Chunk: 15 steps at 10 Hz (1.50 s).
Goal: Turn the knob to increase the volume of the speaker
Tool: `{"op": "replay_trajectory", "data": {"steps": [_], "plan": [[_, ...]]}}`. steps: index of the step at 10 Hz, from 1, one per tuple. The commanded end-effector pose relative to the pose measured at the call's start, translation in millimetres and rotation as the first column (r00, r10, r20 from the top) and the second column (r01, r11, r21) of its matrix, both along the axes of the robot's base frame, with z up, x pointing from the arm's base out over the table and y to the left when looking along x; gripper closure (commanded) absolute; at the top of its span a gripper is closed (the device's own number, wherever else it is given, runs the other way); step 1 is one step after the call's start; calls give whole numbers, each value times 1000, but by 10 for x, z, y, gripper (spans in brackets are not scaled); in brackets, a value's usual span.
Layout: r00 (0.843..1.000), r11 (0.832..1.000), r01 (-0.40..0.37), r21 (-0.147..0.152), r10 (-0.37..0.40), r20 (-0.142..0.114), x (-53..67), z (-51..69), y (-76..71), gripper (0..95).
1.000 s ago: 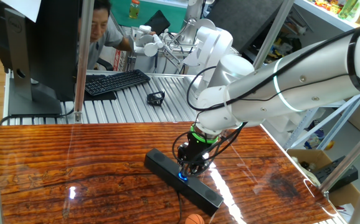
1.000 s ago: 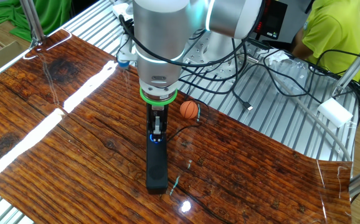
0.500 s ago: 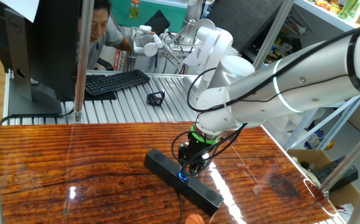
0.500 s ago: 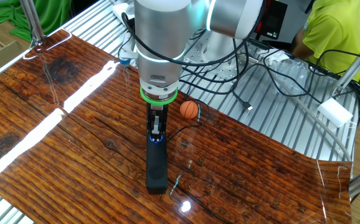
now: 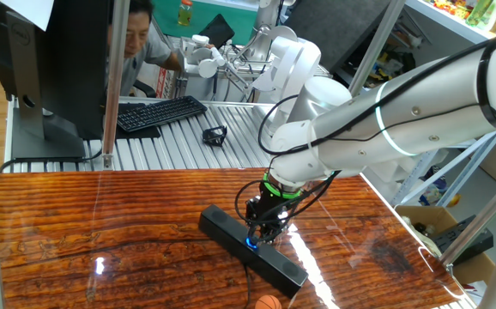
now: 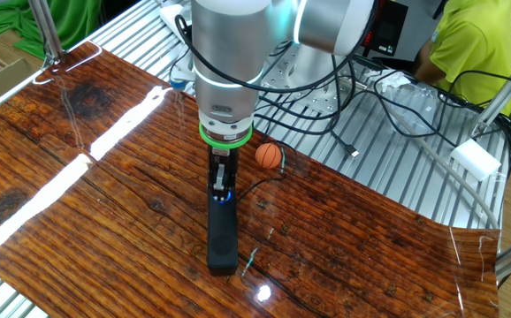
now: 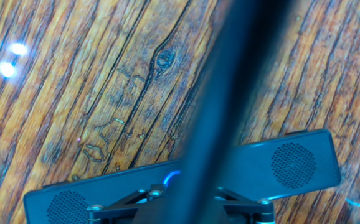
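Note:
The speaker (image 5: 226,230) is a long slim black bar lying on the wooden table; it also shows in the other fixed view (image 6: 223,230) and the hand view (image 7: 286,163). The knob (image 5: 251,241) glows blue at its middle, mostly hidden under the fingers; a blue arc shows in the hand view (image 7: 170,178). My gripper (image 5: 259,231) stands straight down over the bar's middle with its fingers closed around the knob; it also shows in the other fixed view (image 6: 221,190). A blurred dark cable (image 7: 230,93) crosses the hand view.
A small orange ball (image 6: 269,155) lies on the table just beside the speaker, also seen at the front edge (image 5: 269,302). A black keyboard (image 5: 158,112), a monitor stand and a person are beyond the table. Cables run over the metal rollers (image 6: 362,132).
The gripper's wrist has turned slightly on the knob; the speaker and ball have not moved.

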<state>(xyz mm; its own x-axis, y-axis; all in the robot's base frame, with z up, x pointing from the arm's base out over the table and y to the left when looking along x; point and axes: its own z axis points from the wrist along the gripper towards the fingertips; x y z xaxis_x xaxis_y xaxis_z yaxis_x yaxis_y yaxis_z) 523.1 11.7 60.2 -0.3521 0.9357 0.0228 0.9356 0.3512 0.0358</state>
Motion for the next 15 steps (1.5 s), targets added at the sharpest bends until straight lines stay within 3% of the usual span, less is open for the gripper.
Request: {"op": "replay_trajectory", "data": {"steps": [1, 7, 15], "plan": [[1000, 1000, 20, 4, -20, 0, 3, -7, -4, 950], [995, 995, 99, 25, -99, 3, 3, -8, -5, 950], [986, 986, 167, 24, -167, 9, 8, -7, -5, 950]]}}
